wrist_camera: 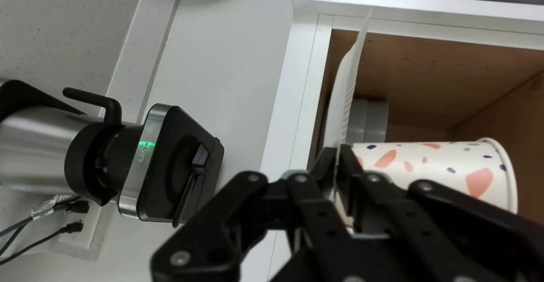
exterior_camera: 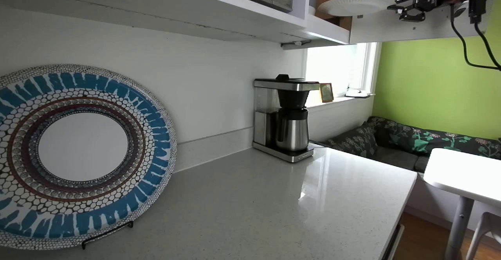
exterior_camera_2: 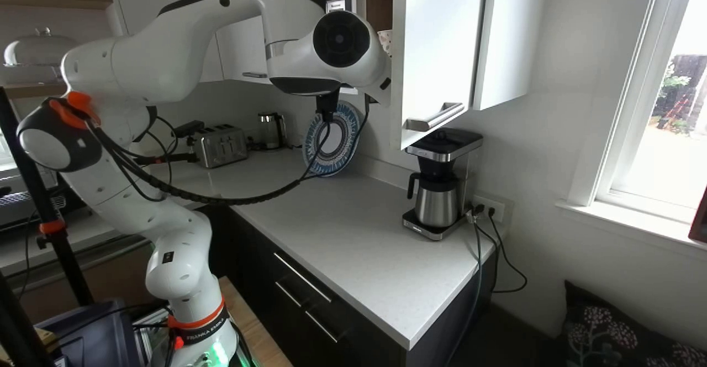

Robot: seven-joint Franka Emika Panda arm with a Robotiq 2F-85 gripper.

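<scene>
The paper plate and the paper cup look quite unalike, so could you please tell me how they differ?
The paper plate is plain white with a fluted rim; the paper cup carries coloured patches. The plate is broad and flat, the cup tall and upright. The pincer grips the plate's edge, not the cup. Both are white-based.

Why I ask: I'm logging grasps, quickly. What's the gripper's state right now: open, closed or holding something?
Gripper: closed, holding the edge of the white plate.
</scene>
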